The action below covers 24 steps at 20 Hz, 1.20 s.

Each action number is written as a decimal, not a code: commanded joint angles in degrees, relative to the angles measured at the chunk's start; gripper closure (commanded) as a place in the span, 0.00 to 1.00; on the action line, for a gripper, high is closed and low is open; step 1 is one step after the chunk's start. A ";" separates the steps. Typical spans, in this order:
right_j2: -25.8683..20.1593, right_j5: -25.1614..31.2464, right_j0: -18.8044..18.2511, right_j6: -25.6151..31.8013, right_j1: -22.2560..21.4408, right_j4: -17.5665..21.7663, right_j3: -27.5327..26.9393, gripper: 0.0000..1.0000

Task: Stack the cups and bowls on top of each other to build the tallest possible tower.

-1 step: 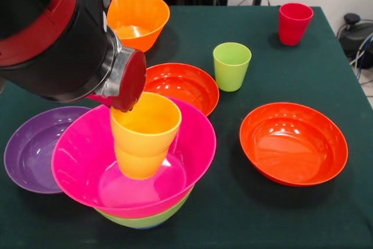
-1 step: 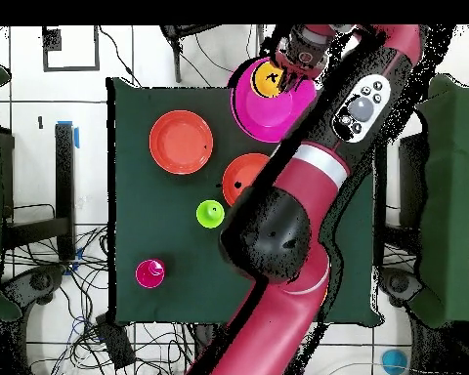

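Tower point(image 1: 137, 170) of glossy plastic ware — a large magenta bowl point(image 1: 76, 161) nested in a lime-green bowl point(image 1: 148, 220), standing at the near edge of the green-clothed tabletop point(image 1: 256, 214) in the front view.

Yellow-orange plastic tumbler point(image 1: 144, 135): upright, seen against the magenta bowl's hollow; whether it rests on the bottom cannot be told.

Gripper point(image 1: 125, 94) of the red and black arm point(image 1: 52, 33): at the tumbler's rim on its far side; whether it is spread or pinching cannot be told.

Purple round bowl point(image 1: 32, 147): near left corner, partly under the magenta bowl's rim.

Shallow red-orange bowl point(image 1: 186, 86): mid-table, just behind the tower.

Second shallow red-orange bowl point(image 1: 293, 143): toward the right edge, apart from the rest.

Lime-green tumbler point(image 1: 231, 65): upright, just beside the first red-orange bowl.

Red tumbler point(image 1: 294, 23): upright, far right corner.

Deep orange bowl point(image 1: 140, 18): far edge, left of centre — partly behind the arm.
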<state>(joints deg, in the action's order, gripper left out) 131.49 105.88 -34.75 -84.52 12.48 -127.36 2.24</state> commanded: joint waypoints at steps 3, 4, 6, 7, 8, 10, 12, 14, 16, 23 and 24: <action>14.07 -1.84 -1.32 6.75 -0.40 -5.49 0.07 1.00; 14.47 -1.87 -1.40 6.92 -0.37 -5.90 0.11 1.00; 15.40 -1.97 -1.56 7.18 -0.32 -6.87 0.21 1.00; 15.83 -2.05 -1.64 7.32 -0.30 -7.33 0.26 1.00; 16.23 -2.15 -1.71 7.42 -0.25 -7.77 0.30 1.00; 17.12 -2.36 -1.83 7.65 -0.17 -8.76 0.39 1.00; 17.94 -2.63 -2.00 7.87 -0.01 -9.78 0.44 1.00; 18.58 -2.92 -2.16 7.92 0.20 -10.63 0.47 1.00; 19.17 -3.11 -2.26 7.86 0.37 -11.35 0.52 1.00; 18.94 -1.71 -2.38 7.46 0.99 -12.71 0.24 1.00; 18.60 -1.36 -2.39 7.55 1.13 -12.82 0.12 1.00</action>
<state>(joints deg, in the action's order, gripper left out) 143.90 105.90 -36.64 -84.52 12.79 -139.72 5.78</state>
